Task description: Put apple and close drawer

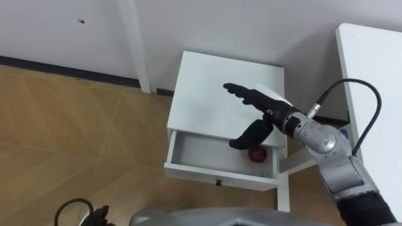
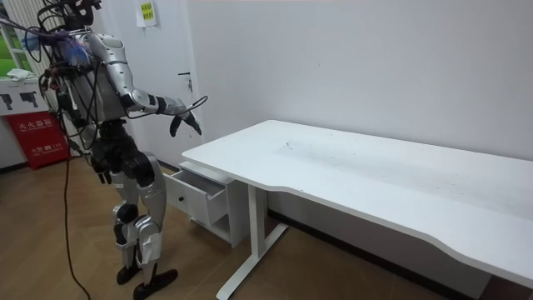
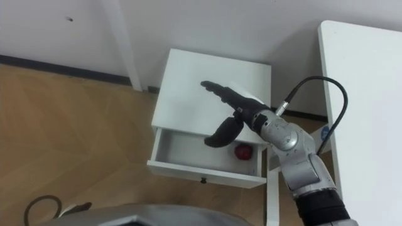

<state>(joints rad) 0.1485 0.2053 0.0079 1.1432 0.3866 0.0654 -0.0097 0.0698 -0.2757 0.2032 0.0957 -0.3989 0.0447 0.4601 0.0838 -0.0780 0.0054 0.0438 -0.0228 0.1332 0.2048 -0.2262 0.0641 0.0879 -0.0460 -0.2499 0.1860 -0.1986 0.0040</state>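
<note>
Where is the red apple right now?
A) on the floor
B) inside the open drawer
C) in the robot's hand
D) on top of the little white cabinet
B: the apple lies inside the open drawer, and the right hand above it has straight fingers and holds nothing.

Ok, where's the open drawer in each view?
Left eye view: drawer lower centre, below the right hand, apple inside.
Right eye view: drawer lower centre.
Room view: drawer low, left of centre, beside the robot's legs.
Shared landmark: the white desk, right of the drawer.
</note>
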